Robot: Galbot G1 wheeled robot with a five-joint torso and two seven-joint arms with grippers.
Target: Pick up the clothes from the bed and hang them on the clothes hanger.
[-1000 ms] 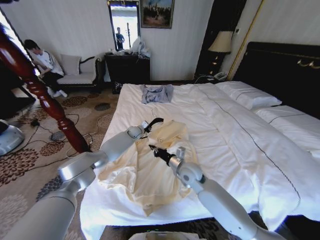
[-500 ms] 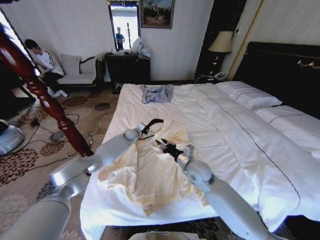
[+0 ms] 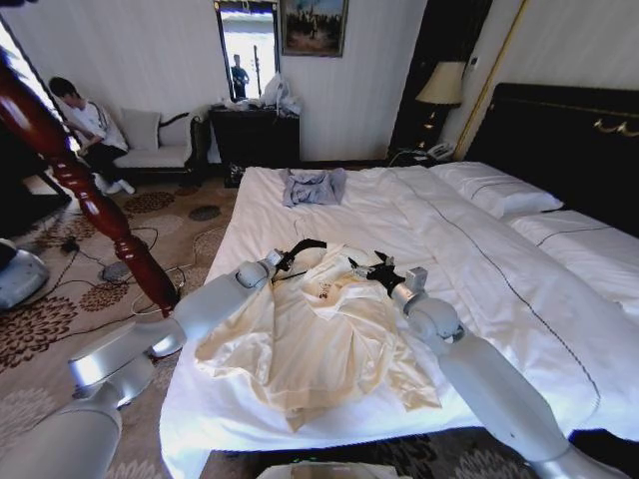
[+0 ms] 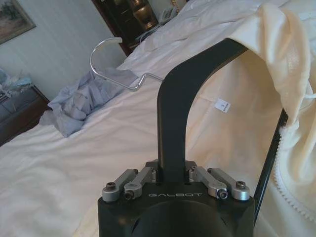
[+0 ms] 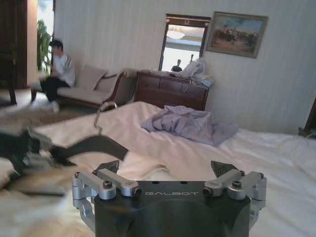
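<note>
**Three cameras, one bed corner**

Your head view looks forward and down from above one side of the bed point(image 3: 329, 210), taking in both arms, the cream clothes point(image 3: 310, 344) and the room's far wall.

Your left wrist view sits right behind the left gripper point(image 4: 174, 170), close on the black clothes hanger point(image 4: 182, 94), facing across the sheets to the grey-blue garment point(image 4: 79, 106).

Your right wrist view rides low over the bedding behind the right gripper point(image 5: 168, 170), facing the dresser point(image 5: 170, 89) and sofa point(image 5: 91, 89).

All three share the grey-blue garment and the hanger.
</note>
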